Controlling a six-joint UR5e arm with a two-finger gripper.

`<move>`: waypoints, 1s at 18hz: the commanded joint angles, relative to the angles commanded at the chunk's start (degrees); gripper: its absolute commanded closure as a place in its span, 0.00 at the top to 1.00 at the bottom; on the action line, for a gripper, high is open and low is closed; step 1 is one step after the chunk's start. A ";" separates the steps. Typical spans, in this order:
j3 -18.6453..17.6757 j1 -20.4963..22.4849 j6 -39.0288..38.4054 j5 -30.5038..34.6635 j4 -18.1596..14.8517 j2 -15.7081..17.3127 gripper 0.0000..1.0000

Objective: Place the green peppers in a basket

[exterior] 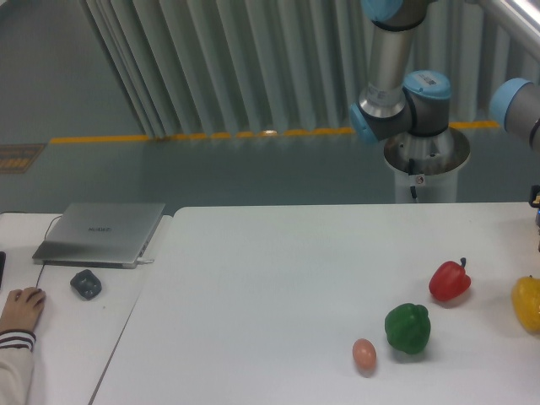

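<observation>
Surface: white table [278,278] under a fixed camera; a second, lower desk [76,337] adjoins at left
Near edge: egg [364,353], pinkish, lying just beside the green peppers [408,328]; the two look apart, though narrowly
Task item: green peppers, a single dark glossy pepper, resting on the table toward the right front; untouched by the arm
Right side: red pepper [449,281] behind and to the right of the green one; yellow pepper [527,305] cut by the frame edge
Left desk: a person's hand [24,305] at the front; grey mouse [85,283] near it; closed laptop [101,233] behind
Far: robot arm [396,93] on its pedestal beyond the table; grey slatted wall behind
Claw: gripper out of frame; its opening cannot be reported
Basket: none visible in this view
Progress: judged not begun; approach, grasp, carry and release all remain
</observation>
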 joint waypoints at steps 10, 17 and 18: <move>-0.61 -0.09 0.09 0.26 0.09 0.53 1.00; -3.86 0.00 -1.13 0.26 3.42 1.05 1.00; -3.95 -0.09 -3.23 0.18 3.51 1.40 1.00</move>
